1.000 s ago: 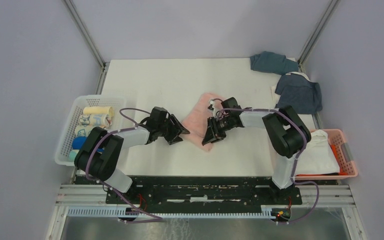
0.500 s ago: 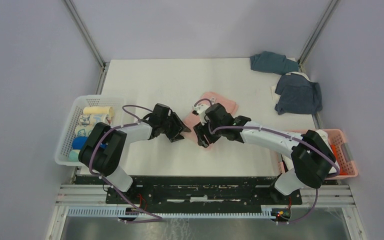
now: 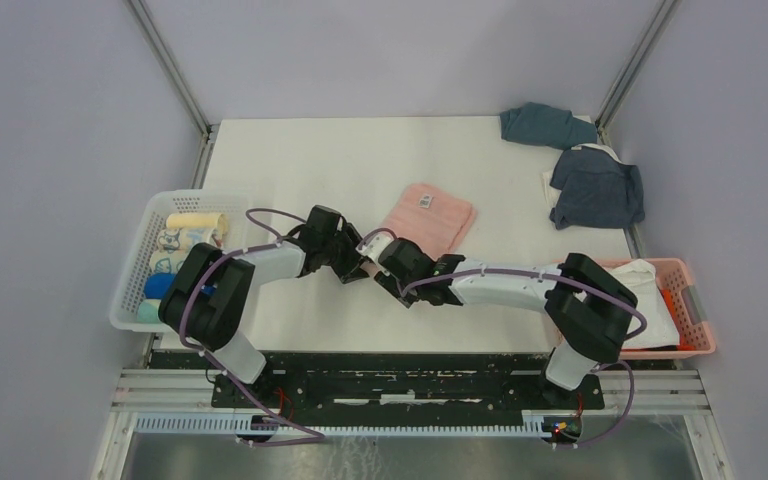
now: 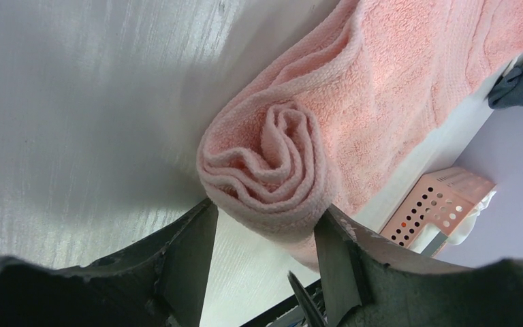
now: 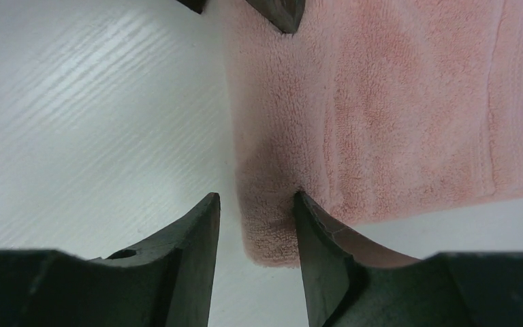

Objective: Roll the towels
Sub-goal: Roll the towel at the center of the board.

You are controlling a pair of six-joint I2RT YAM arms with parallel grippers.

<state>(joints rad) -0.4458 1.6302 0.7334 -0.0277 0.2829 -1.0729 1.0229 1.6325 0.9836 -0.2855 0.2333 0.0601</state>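
One towel (image 3: 430,215) end — under left hand (image 3: 358,266)

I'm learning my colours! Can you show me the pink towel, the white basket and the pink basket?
pink towel (image 3: 430,214): top view, on its flat, unrolled part.
white basket (image 3: 132,264): top view, on its left wall.
pink basket (image 3: 693,300): top view, on its right wall.

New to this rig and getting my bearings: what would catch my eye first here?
A pink towel lies mid-table, its near end rolled up and between the left tool's open jaws, with the right tool open over its edge. Rolled towels sit in the white basket at left; dark blue towels lie crumpled far right.
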